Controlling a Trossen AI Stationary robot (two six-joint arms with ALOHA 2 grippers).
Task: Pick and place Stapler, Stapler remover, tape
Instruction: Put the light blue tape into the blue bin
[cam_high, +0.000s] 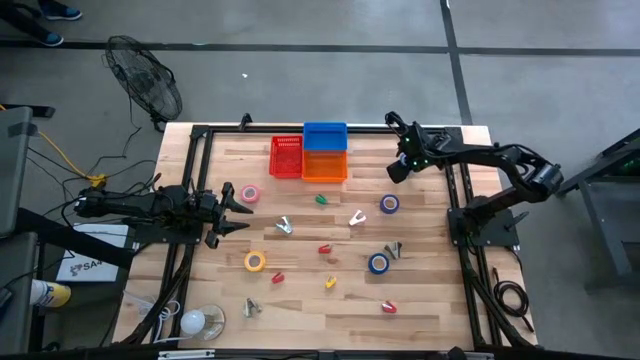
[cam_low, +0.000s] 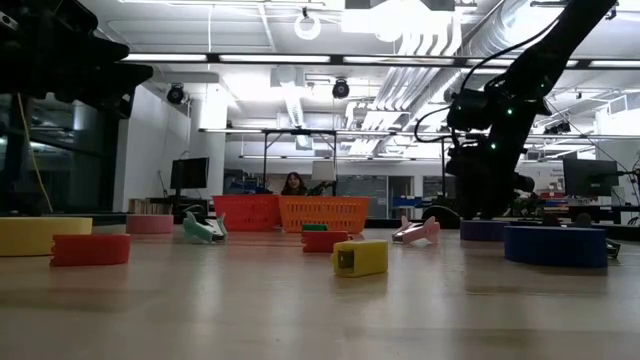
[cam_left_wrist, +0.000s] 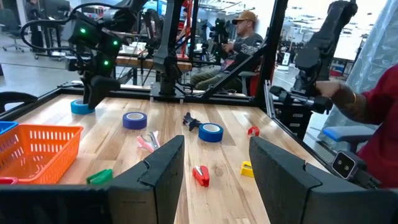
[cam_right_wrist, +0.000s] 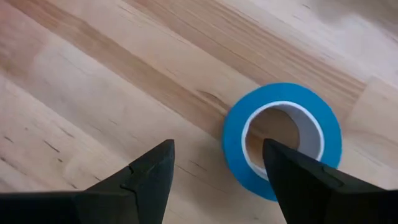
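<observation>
Light-blue tape roll (cam_right_wrist: 283, 140) flat on bare wood table (cam_right_wrist: 93, 81), just ahead of right gripper (cam_right_wrist: 214, 177), untouched; fingers spread wide, empty. Gripper hovers near table's far right corner, beside orange basket (cam_high: 324, 164). Left gripper (cam_high: 237, 211) partly open, empty, at left edge near pink tape (cam_high: 249, 194).

Bare wood beside light-blue tape roll (cam_right_wrist: 283, 140) under spread right gripper (cam_right_wrist: 214, 177).
</observation>
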